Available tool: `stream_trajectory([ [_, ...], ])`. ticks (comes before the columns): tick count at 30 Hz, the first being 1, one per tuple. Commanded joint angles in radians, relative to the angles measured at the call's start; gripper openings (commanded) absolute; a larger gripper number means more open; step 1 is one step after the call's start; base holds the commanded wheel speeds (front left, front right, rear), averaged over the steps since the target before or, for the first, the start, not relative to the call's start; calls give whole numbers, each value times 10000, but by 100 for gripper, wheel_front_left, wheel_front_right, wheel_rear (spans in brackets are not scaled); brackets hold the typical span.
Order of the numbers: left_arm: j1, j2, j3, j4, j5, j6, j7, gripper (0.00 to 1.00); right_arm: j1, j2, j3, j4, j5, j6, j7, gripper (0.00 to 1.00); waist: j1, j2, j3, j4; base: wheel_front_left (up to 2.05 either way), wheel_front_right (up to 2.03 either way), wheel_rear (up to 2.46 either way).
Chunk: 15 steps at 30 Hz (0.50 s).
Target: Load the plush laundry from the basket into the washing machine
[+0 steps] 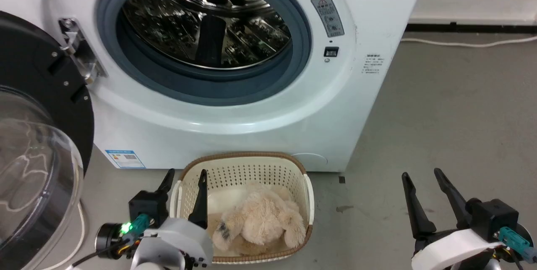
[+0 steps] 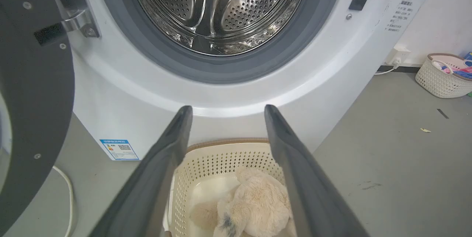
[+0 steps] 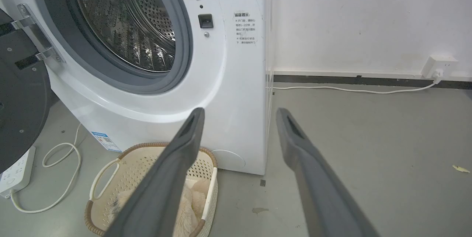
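The washing machine [image 1: 235, 123] stands with its round door [image 1: 42, 93] swung open to the left and its steel drum [image 1: 205, 22] empty. On the floor against its front sits the cream basket [image 1: 243, 158], with the fluffy beige plush laundry [image 1: 260, 219] lying inside. My left gripper [image 1: 186, 172] hangs open above the basket's left rim, holding nothing. In the left wrist view its fingers [image 2: 227, 107] frame the basket [image 2: 221, 143] and the plush [image 2: 258, 204] below. My right gripper [image 1: 421, 173] is open and empty over bare floor, well right of the basket [image 3: 158, 144].
The open door's glass bowl [image 1: 33, 177] juts out at the left. A power strip [image 3: 14, 170] and white cable [image 3: 62, 156] lie on the floor left of the machine. Another basket with coloured clothes [image 2: 442, 75] stands by the wall. Grey floor [image 1: 440, 114] lies free on the right.
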State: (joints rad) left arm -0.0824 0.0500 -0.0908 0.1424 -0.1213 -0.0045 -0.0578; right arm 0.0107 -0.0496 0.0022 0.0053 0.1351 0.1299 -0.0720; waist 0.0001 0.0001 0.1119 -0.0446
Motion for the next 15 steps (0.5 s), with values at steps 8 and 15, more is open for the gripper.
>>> stream_trajectory([
  [8, -1046, 102, -401, 1202, -358, -161, 483, 100, -409, -2, 2, -74, 462, 4, -239, 100, -1, -1, 744, -384, 0, 0, 0],
  [15, -1869, 178, -713, 2305, -565, -160, 1255, 100, -521, -3, -27, -79, 808, 4, -385, 100, -1, -1, 1358, -672, 0, 0, 0],
])
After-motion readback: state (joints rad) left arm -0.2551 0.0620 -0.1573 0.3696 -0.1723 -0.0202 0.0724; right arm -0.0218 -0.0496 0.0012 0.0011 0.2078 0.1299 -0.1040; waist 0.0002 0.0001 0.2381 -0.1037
